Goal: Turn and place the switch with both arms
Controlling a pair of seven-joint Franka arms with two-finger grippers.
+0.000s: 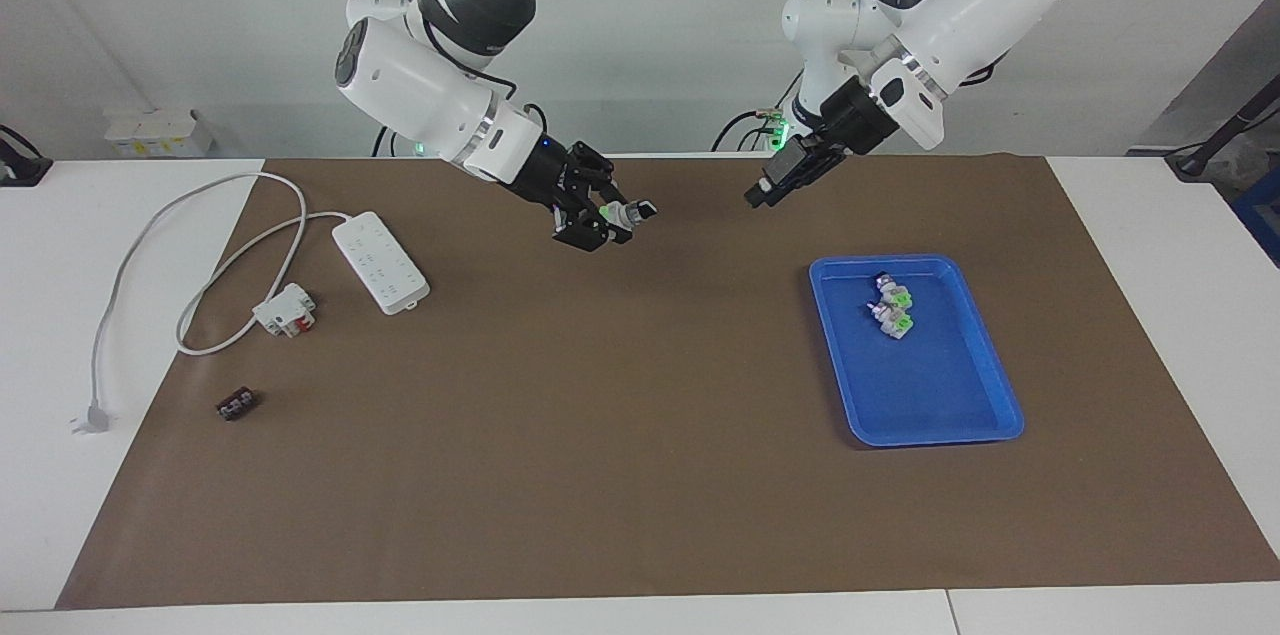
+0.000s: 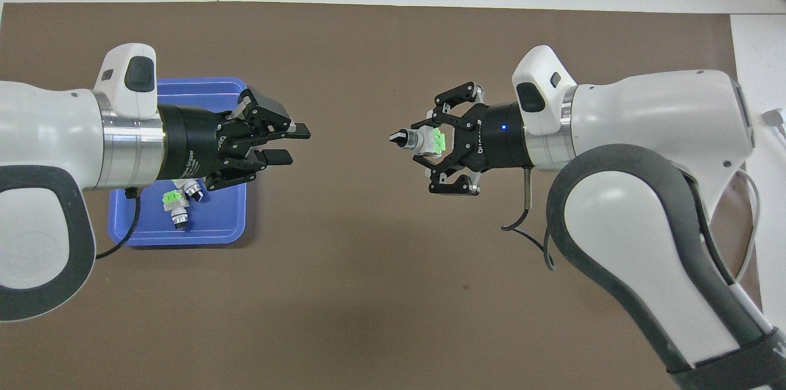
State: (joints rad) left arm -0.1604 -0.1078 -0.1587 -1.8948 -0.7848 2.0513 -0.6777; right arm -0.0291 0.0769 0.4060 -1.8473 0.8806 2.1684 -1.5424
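My right gripper (image 1: 610, 215) (image 2: 427, 143) is shut on a switch (image 1: 622, 212) (image 2: 430, 141), held in the air over the brown mat about mid-table. Its green label shows and its black knob points toward my left gripper. My left gripper (image 1: 762, 192) (image 2: 293, 144) is open and empty. It hangs level with the switch, a short gap from the knob, over the mat beside the blue tray (image 1: 930, 385) (image 2: 215, 224). Two more switches (image 1: 892, 307) (image 2: 178, 201) lie in the tray, partly hidden under the left gripper in the overhead view.
A white power strip (image 1: 380, 262) with a looped cable lies toward the right arm's end of the table. A white-and-red block (image 1: 285, 308) and a small black ribbed piece (image 1: 237, 404) lie beside it. The brown mat (image 1: 600, 435) covers the table's middle.
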